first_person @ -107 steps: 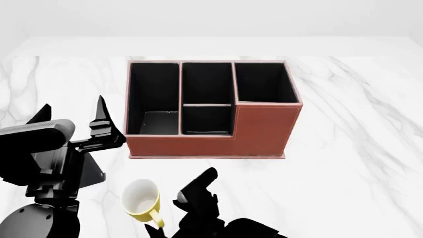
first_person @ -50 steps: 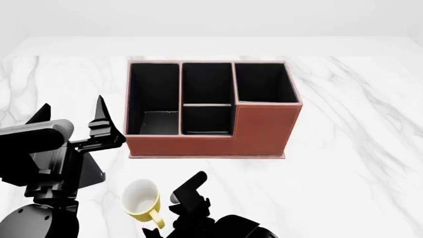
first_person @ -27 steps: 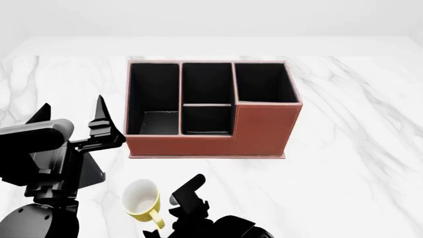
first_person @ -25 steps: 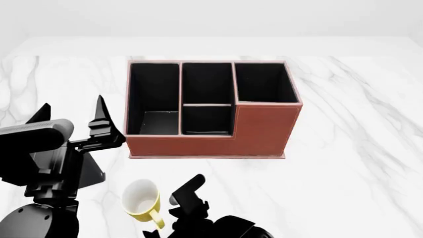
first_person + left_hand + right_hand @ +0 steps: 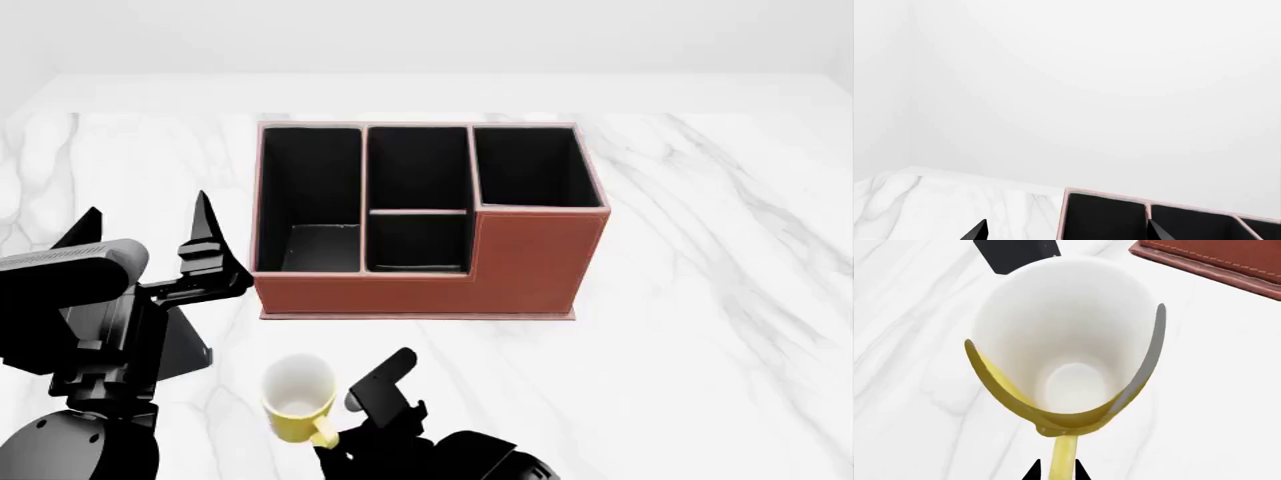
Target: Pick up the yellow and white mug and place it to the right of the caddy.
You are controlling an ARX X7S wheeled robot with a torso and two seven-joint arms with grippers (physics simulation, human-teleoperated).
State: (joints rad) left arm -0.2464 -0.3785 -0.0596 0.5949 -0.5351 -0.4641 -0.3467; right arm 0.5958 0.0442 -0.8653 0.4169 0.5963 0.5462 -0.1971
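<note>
Now the mug (image 5: pixel 299 399) sits upright at lower left of the head view, mouth up, handle toward the bottom edge, where the right gripper (image 5: pixel 1056 471) clamps it. The caddy (image 5: pixel 430 219) stands above. Left gripper (image 5: pixel 150 232) gapes apart.

The left arm occupies the lower left of the head view, its black links folded close to the torso. The left gripper (image 5: pixel 144 232) is raised, its two pointed black fingers (image 5: pixel 203 235) directed upward and standing apart, with nothing between the jaws. The right arm enters from the bottom edge, its rounded black wrist housing low in the frame. The right gripper (image 5: pixel 1055 473) shows two black fingertips (image 5: pixel 1033 473) set narrowly apart; one finger (image 5: pixel 384 375) angles upward.
</note>
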